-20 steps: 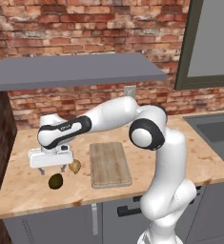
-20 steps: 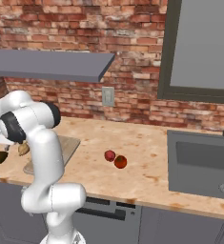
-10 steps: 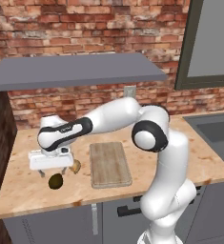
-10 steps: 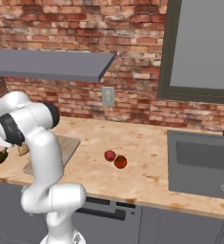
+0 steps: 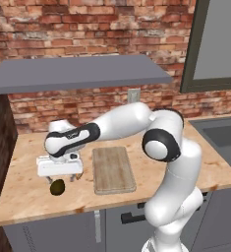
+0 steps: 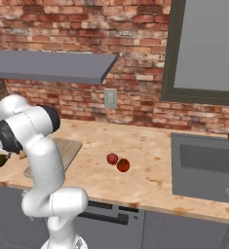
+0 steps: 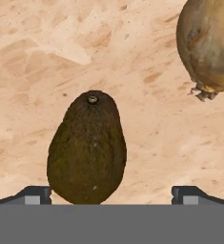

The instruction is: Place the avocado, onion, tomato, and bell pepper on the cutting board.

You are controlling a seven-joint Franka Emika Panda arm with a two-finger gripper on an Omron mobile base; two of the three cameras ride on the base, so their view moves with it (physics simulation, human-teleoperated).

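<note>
Brick wall (image 5: 87,29), wooden counter (image 6: 150,165), sink (image 6: 206,168).

We note a glossy white arm (image 5: 131,120) of rounded segments, dark joint bands, white blocky gripper (image 5: 61,178), small dark fingertips (image 7: 35,194).

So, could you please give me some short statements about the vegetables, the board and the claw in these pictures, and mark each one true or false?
1. The cutting board has nothing lying on it. True.
2. The avocado is gripped and lifted off the counter. False: it lies on the counter, and the claw is open with its tips apart on either side of it.
3. The tomato and the bell pepper sit close together on the counter, between the board and the sink. True.
4. The onion rests on the board. False: it lies on the counter next to the avocado.
</note>
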